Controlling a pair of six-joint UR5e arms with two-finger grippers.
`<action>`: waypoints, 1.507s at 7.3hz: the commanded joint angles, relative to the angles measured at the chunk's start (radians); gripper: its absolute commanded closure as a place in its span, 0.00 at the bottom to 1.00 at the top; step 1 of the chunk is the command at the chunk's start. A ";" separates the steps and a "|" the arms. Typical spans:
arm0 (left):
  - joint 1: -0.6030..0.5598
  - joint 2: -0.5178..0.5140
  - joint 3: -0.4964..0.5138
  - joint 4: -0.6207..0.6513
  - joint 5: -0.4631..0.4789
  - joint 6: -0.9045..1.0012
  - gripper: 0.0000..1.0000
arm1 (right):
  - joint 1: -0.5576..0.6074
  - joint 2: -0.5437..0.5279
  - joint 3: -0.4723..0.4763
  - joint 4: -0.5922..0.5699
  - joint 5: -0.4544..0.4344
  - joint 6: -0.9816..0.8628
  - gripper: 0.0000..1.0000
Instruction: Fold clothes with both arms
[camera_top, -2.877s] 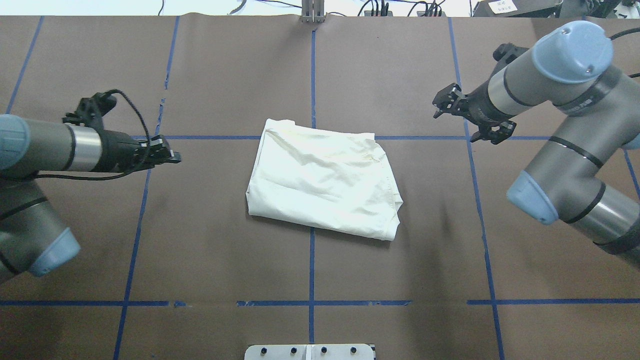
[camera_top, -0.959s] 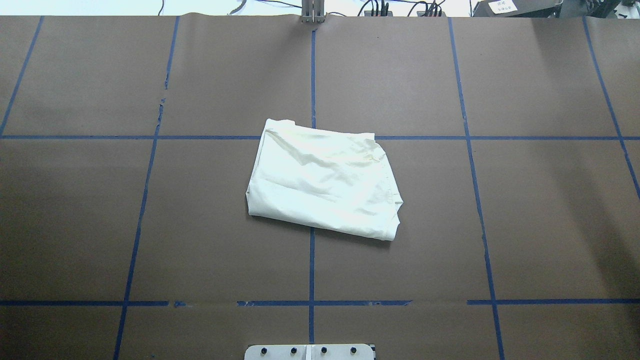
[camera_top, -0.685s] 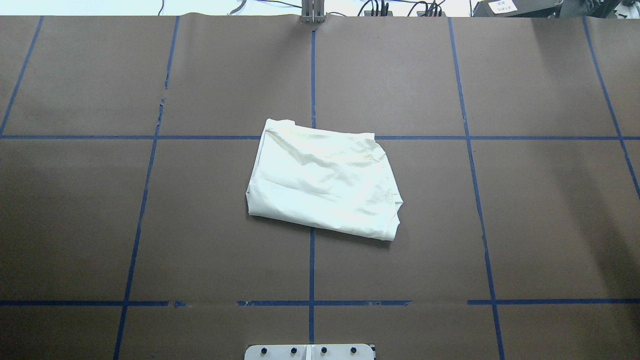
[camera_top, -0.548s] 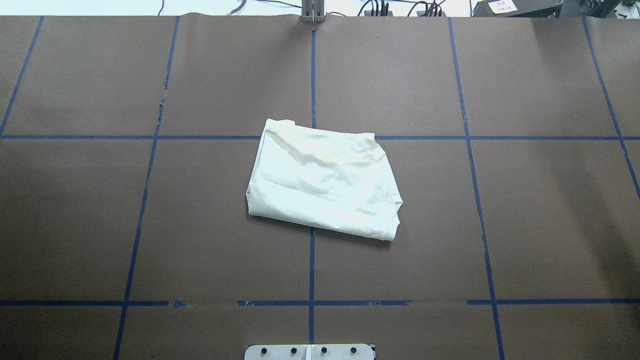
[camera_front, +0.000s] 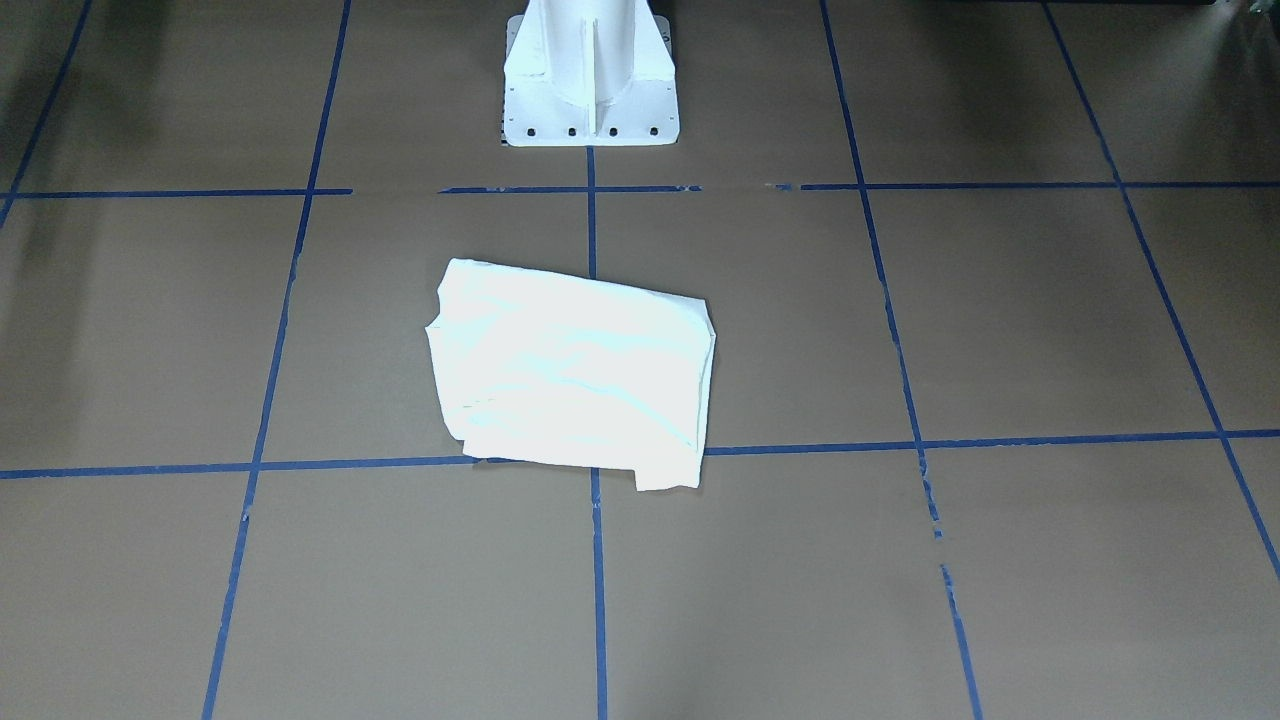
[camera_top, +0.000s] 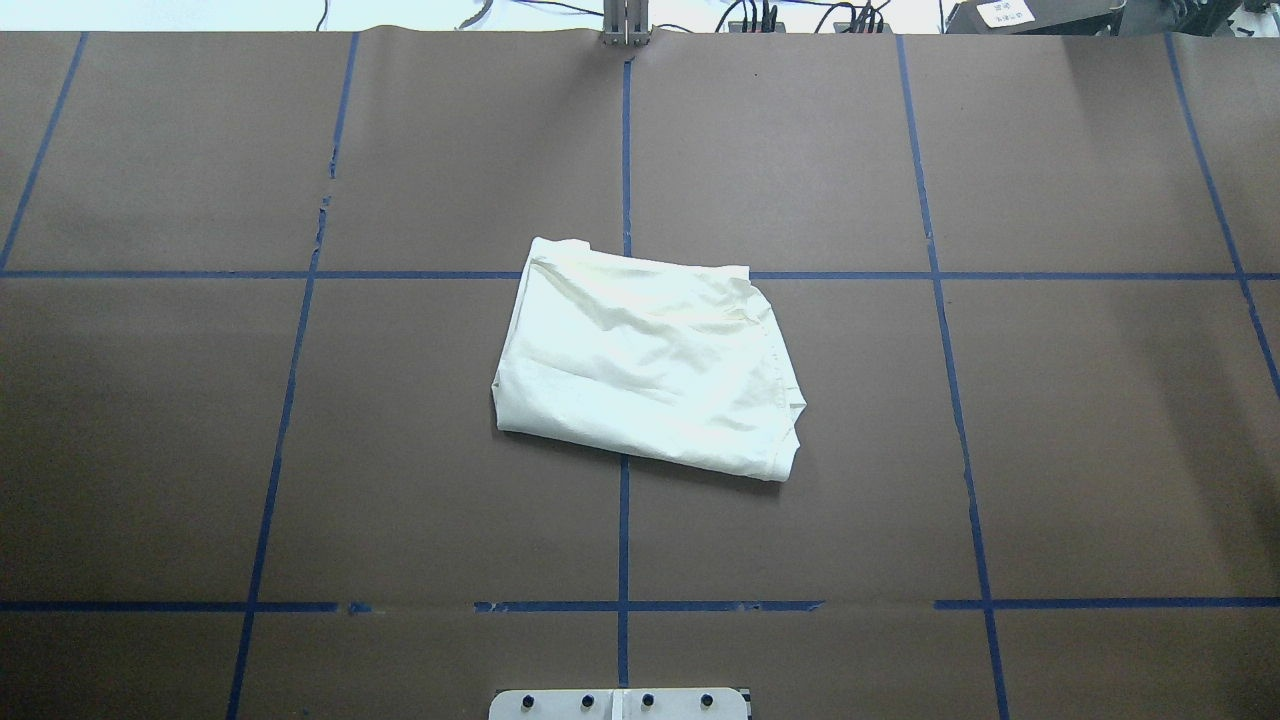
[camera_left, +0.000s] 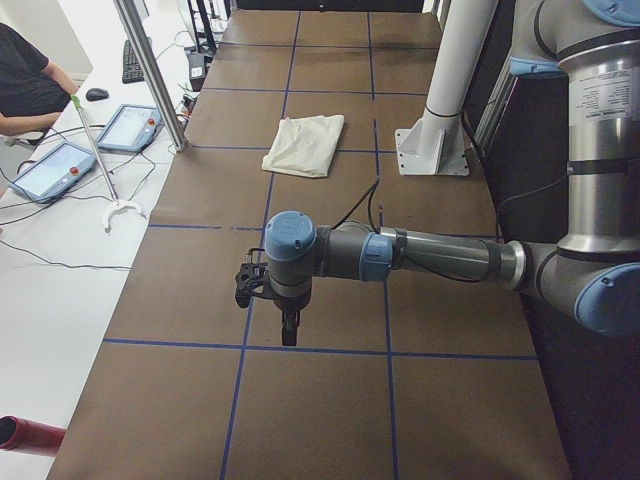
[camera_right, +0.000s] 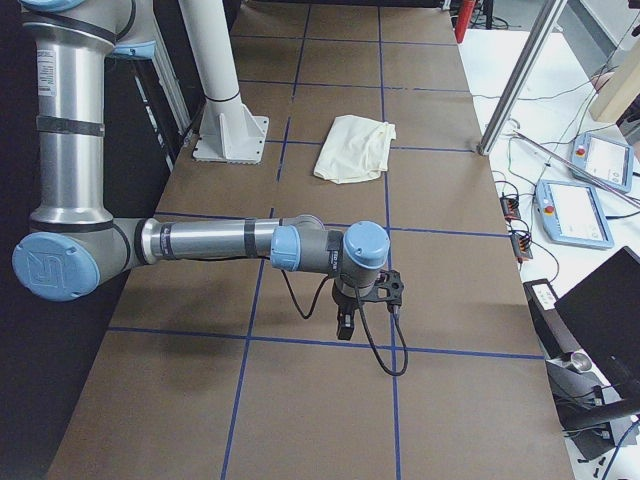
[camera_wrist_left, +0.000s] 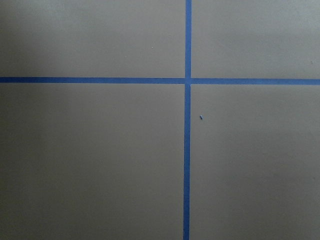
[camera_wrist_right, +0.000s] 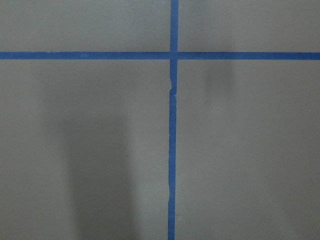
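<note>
Checking the cream T-shirt (camera_top: 645, 365) first: is it finished, or does it want another fold?

Judge it as near done. It lies plain side up as a compact, slightly skewed rectangle at the middle of the table (camera_top: 1100, 450), across a crossing of the blue tape lines (camera_top: 624, 540) and in front of the white pedestal (camera_front: 590, 80). No print shows.

So what would you have me tidy?

The layered edges at the corner nearest the robot's right look uneven, and a small flap pokes out at the far left corner. If you go for one more pass, take two corners of one edge together, lift them evenly and lay them over so the hems meet. One arm leading would likely drag the stack askew.

Where are the grippers?

Both hang well apart from the shirt, pointing down over the table's ends: the left gripper (camera_left: 288, 335) and the right gripper (camera_right: 345, 328). You only see them in the side views, so I cannot tell whether either is parted or closed. Each wrist camera shows just brown paper and tape
</note>
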 joint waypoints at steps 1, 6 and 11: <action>0.001 -0.008 0.001 -0.021 -0.002 0.004 0.00 | -0.001 0.002 -0.003 0.017 0.000 -0.003 0.00; -0.001 0.007 0.013 -0.007 0.011 -0.002 0.00 | -0.001 -0.005 -0.017 0.121 -0.032 -0.059 0.00; 0.001 0.102 0.001 0.031 0.034 0.009 0.00 | -0.001 -0.007 -0.017 0.121 -0.032 -0.055 0.00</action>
